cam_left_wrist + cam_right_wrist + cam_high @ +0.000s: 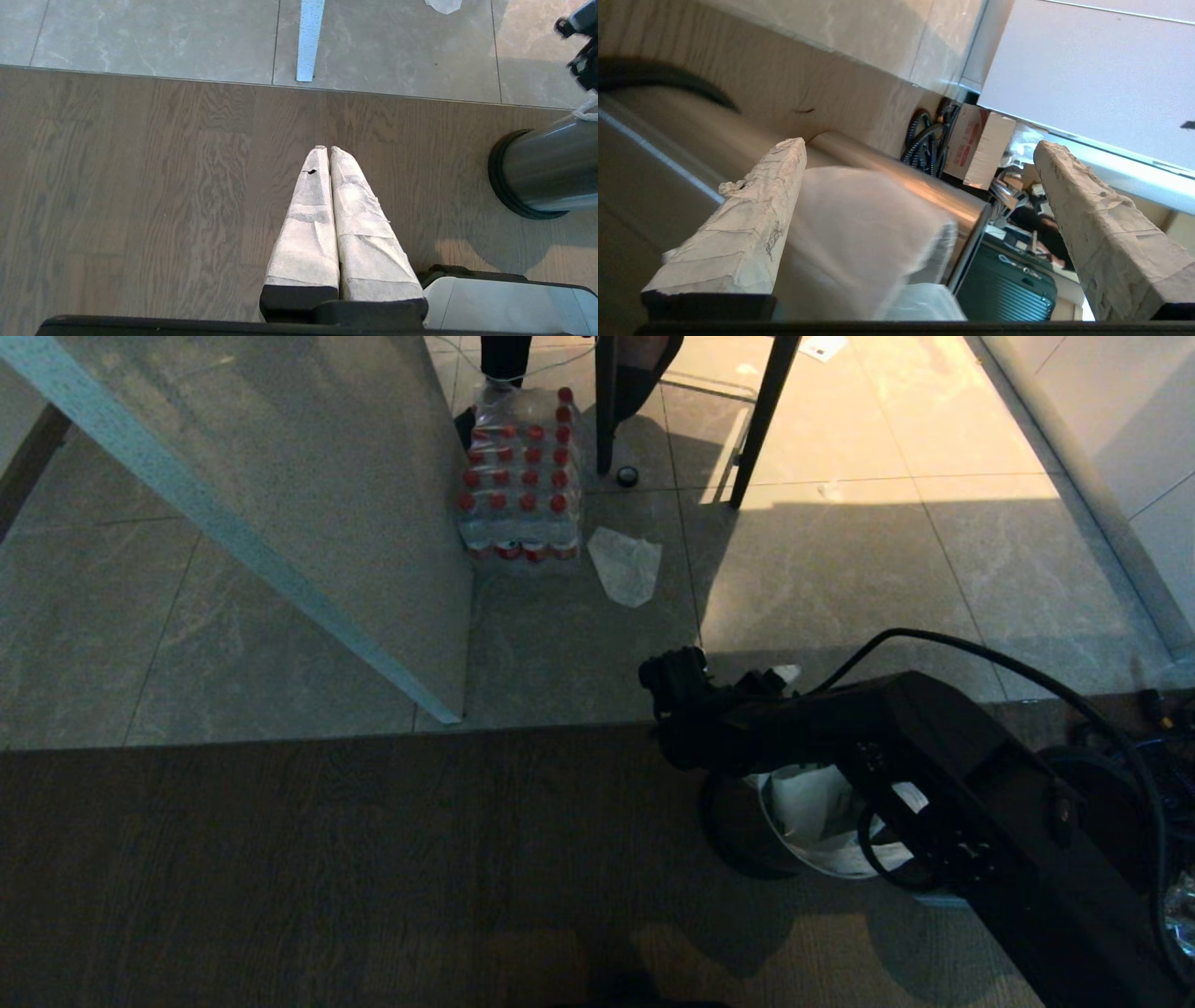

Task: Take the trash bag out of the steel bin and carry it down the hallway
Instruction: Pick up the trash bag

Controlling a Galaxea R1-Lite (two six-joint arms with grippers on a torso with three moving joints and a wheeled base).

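The steel bin (726, 826) stands on the wood floor at the lower right, with the white trash bag (812, 807) lining it. My right arm reaches over it, and my right gripper (747, 695) hangs above the bin's far rim. In the right wrist view that gripper (920, 144) is open wide, with a fold of the trash bag (859, 224) and the steel bin's wall (924, 179) between its taped fingers, which grip nothing. My left gripper (327, 149) is shut and empty, parked over bare wood left of the steel bin (546, 170). The hallway is out of view.
A pack of red-capped bottles (518, 485) and a flat white scrap (625, 565) lie on the tiles beyond the wood. A grey slab (280, 476) fills the upper left, with dark furniture legs (761, 420) behind. A green suitcase (1008, 280), a box (978, 144) and cables (924, 140) crowd the bin's far side.
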